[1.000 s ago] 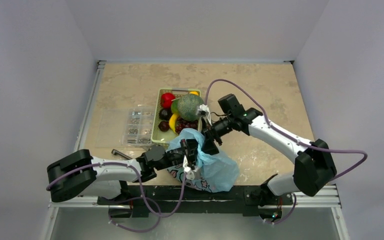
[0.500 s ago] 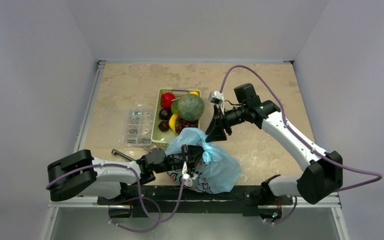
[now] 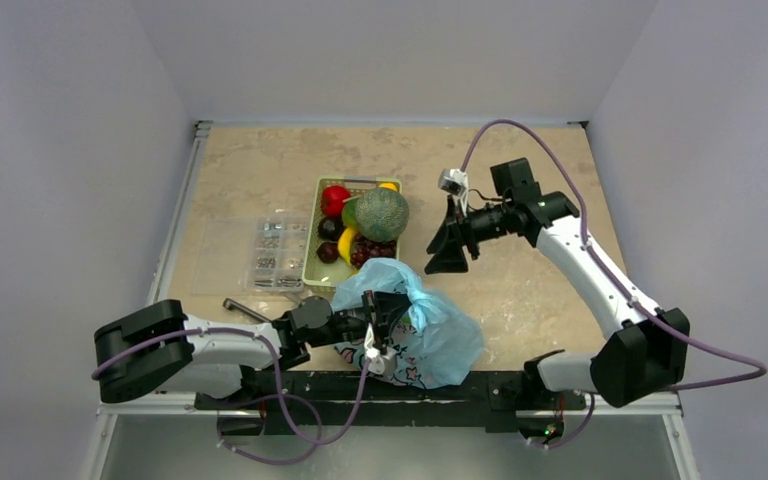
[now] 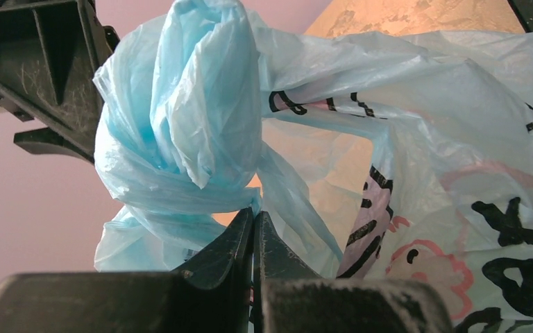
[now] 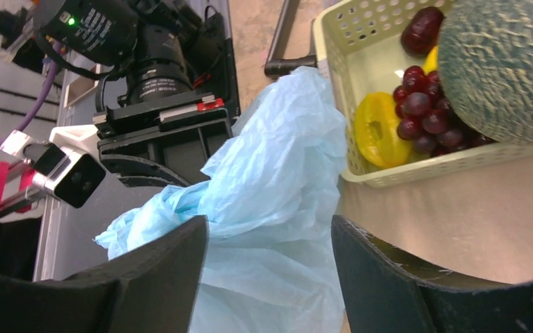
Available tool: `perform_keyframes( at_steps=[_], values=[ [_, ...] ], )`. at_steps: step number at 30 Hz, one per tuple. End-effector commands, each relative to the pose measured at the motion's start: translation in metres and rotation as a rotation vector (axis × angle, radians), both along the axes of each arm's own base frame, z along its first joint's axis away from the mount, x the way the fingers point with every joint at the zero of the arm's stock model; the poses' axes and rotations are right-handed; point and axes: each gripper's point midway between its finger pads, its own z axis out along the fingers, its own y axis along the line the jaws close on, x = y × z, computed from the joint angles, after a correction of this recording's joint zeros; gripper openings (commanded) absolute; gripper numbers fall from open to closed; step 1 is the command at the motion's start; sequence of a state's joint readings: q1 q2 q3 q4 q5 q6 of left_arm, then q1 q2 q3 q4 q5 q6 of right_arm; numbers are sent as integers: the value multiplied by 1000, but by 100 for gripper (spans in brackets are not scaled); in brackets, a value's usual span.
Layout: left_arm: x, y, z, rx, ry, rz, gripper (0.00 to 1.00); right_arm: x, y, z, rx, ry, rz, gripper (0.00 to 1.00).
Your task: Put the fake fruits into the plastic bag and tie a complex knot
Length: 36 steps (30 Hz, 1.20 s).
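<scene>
Could not see into the plastic bag [image 3: 445, 345] (only translucent, bunched at the top), so told nothing of any contents. Lost its printed figures [image 4: 506, 243] past the right and bottom edges of the left wrist view. Caught only part of the melon [image 5: 506, 62] and basket [image 5: 336, 48] in the right wrist view, cropped at top and right. Could not make out the small parts in the clear box [image 3: 265, 255] from above.

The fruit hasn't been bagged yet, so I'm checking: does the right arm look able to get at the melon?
Probably yes. The right gripper hangs with open, empty jaws just beside the basket. The melon sits on top of the other fruit on the side facing it, with nothing between them.
</scene>
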<state>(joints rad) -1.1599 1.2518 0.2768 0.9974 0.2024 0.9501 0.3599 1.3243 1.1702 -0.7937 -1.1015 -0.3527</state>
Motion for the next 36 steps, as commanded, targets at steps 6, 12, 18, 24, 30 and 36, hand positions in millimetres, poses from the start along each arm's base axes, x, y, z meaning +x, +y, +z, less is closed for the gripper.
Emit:
perform_keyframes(
  at_steps=[6,12,18,24,30,36],
  values=[
    [-7,2,-3,3,20,-23,0,6,-25,-45,-89,33,-40,39],
    [-6,-1,-11,29,36,-24,0,-7,-3,-50,-31,83,51,52],
    [-1,-4,-4,8,38,-6,0,-34,24,-51,-20,117,138,75],
    [10,-18,14,-62,-51,16,0,-37,48,-51,7,118,174,76],
    [29,-32,37,-162,-223,90,0,-44,61,-49,19,114,205,78],
    [20,-30,55,-191,-286,69,0,-48,67,-49,38,126,215,78]
  ],
)
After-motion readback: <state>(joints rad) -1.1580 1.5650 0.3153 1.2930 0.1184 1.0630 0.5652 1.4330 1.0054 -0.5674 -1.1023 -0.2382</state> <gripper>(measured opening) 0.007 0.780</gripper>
